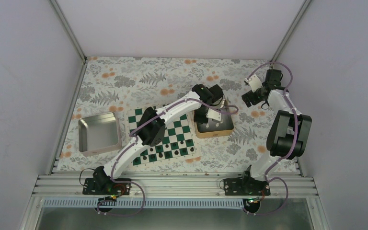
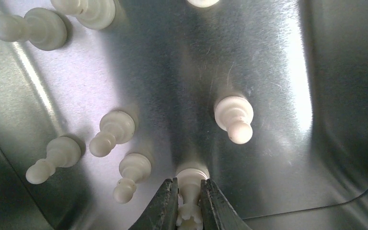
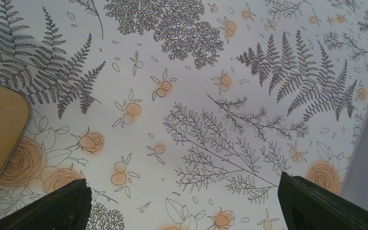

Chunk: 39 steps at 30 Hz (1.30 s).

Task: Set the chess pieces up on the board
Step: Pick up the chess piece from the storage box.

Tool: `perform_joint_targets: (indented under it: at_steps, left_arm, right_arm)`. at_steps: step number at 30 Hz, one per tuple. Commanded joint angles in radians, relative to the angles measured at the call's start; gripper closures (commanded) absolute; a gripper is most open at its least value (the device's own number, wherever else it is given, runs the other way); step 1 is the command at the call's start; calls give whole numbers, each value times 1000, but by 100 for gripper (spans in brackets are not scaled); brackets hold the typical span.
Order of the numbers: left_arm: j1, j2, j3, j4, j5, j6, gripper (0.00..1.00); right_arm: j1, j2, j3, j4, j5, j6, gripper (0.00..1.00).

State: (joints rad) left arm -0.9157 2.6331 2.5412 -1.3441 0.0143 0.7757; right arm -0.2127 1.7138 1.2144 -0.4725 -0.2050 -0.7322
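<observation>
In the left wrist view my left gripper (image 2: 189, 184) is shut on a cream chess piece (image 2: 190, 191) with a notched crown, standing on the shiny floor of the tan tin (image 2: 278, 86). Several more cream pieces stand around it, one at the right (image 2: 235, 117) and three at the left (image 2: 112, 132). From above, my left gripper (image 1: 214, 116) reaches down into the tin (image 1: 214, 134), just right of the green and white board (image 1: 182, 129). My right gripper (image 1: 249, 93) is open and empty over the floral cloth (image 3: 184, 201), far right of the tin.
Dark pieces (image 1: 167, 143) stand in the board's near rows. A grey square tray (image 1: 99, 133) lies left of the board. The tin's tan corner (image 3: 0, 129) shows at the left of the right wrist view. White walls enclose the table.
</observation>
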Motion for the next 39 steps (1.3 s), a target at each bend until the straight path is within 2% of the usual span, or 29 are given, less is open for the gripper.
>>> perform_joint_targets:
  at_steps: [1, 9, 16, 27, 33, 39]
  left_arm:
    - [-9, 15, 19, -12, 3, 11, 91]
    - [-9, -2, 24, -12, -9, 12, 98]
    - [-10, -15, 69, -5, -51, 16, 98]
    - [6, -142, 65, -10, -106, -3, 98]
    - [105, -288, -10, -13, -86, -24, 98]
    - [312, -445, -222, -9, -8, -58, 98]
  right_arm:
    - [-9, -9, 4, 0, -17, -7, 0]
    - [-8, -9, 5, -1, -15, -8, 0]
    - [-8, -11, 5, -2, -14, -9, 0]
    - [-9, -9, 12, -13, -18, -12, 0]
    - [-9, -6, 18, -18, -20, -12, 0]
    - [-10, 2, 24, -28, -16, -13, 0]
